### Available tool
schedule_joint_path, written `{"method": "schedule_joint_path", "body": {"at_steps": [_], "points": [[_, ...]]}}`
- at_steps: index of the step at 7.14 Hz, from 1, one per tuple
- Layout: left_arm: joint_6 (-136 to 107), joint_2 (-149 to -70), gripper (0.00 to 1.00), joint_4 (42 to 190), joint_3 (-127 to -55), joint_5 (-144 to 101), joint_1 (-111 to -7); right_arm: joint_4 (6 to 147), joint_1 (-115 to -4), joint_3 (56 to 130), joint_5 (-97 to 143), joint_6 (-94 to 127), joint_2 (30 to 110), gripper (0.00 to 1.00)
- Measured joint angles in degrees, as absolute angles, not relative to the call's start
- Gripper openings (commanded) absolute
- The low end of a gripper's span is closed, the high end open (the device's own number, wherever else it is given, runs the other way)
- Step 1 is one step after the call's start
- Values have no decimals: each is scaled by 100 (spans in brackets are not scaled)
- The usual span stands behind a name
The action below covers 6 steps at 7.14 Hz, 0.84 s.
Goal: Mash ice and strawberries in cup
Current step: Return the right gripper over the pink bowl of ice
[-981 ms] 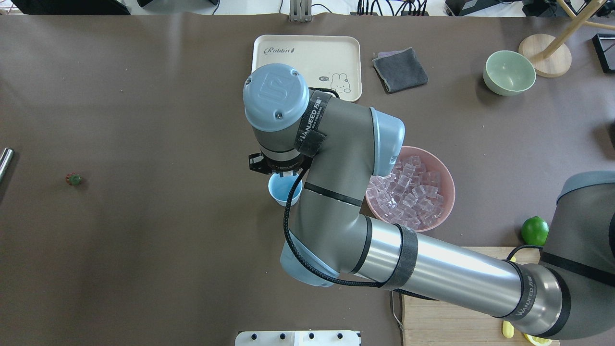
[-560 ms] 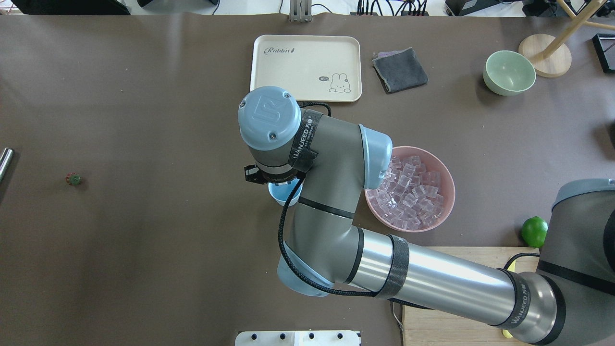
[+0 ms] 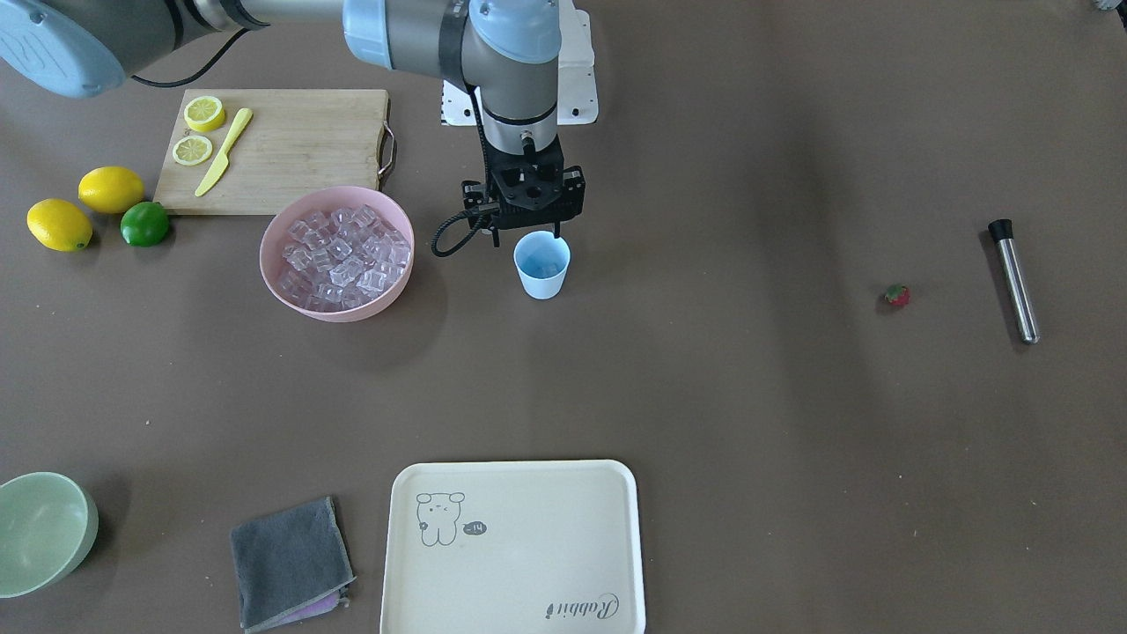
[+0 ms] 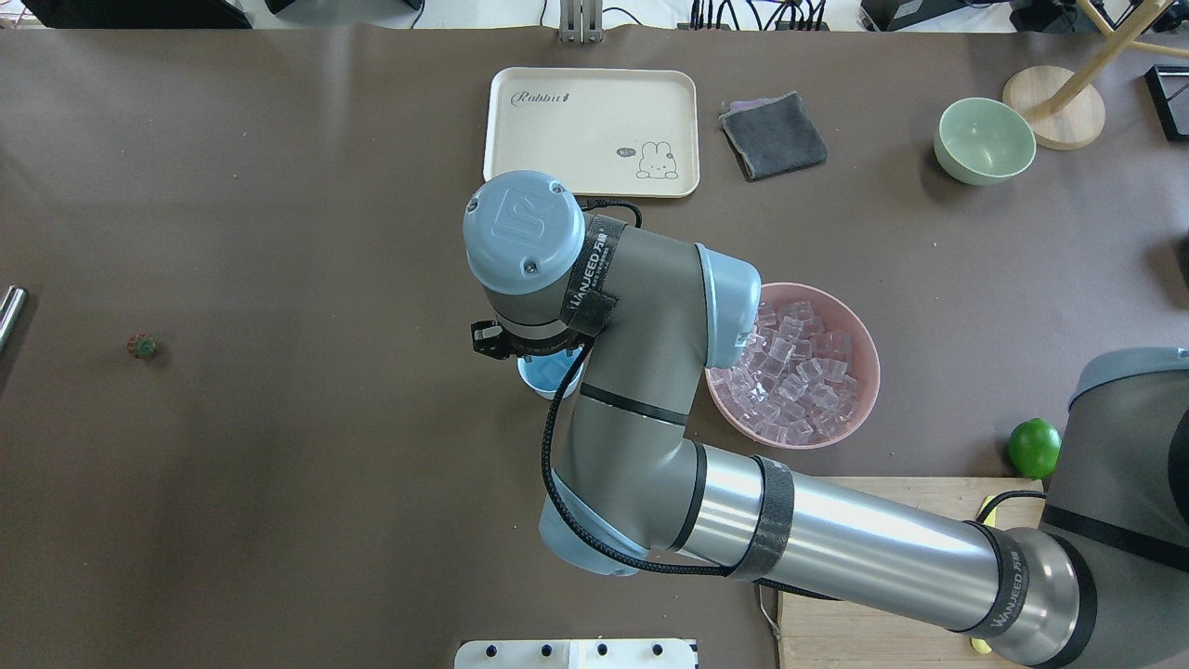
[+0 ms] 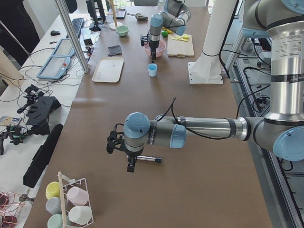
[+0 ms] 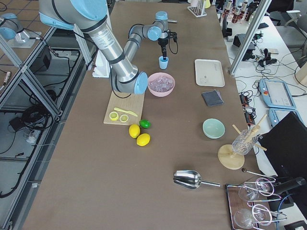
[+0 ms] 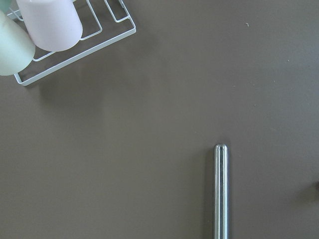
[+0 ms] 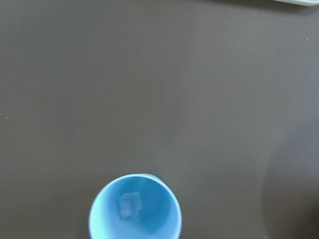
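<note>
1. Left of centre on the brown surface (image 3: 704,396), seen from across the robot, a pink bowl (image 3: 264,257) holds a heap of ice (image 3: 343,255), the supply for the drink.
2. Just right of the bowl, the right claw (image 3: 526,236) hangs directly over the cup (image 3: 541,271). Its jaws are parted with nothing between them. The cup stands upright near mid-frame, apart from the bowl.
3. Through the right wrist camera, one cube lies on the cup's floor at the bottom of the frame. No fruit is in it.
4. Far to the right, the strawberry (image 3: 896,295) lies alone on the surface, well apart from the cup. Right of it rests a steel rod (image 3: 1014,282) with a black cap.
5. From the table's end, the left claw (image 5: 130,165) hovers over that rod at lower centre. Whether it is released or clenched cannot be told.
6. Loading appears to be the step in hand, with mashing not yet possible. The next move likely calls for the right claw to rise clear of the light cup's rim without tipping it. It could then return to the bowl for more ice, while the strawberry awaits fetching.
</note>
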<state>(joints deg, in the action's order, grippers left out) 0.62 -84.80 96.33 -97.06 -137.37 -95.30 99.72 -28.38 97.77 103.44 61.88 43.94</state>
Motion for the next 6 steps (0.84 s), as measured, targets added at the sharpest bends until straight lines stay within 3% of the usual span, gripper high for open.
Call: {"method": "schedule_joint_path", "body": {"at_steps": [3,6], "points": [[62,-8474,99,9638,-9770,-13745,-9536,9942,-3250,10735,10431,5767,5704,99],[62,-8499,99,9639,-9755,-13746,-9528,9901,-3336,10967,10258,4782,6108,100]]}}
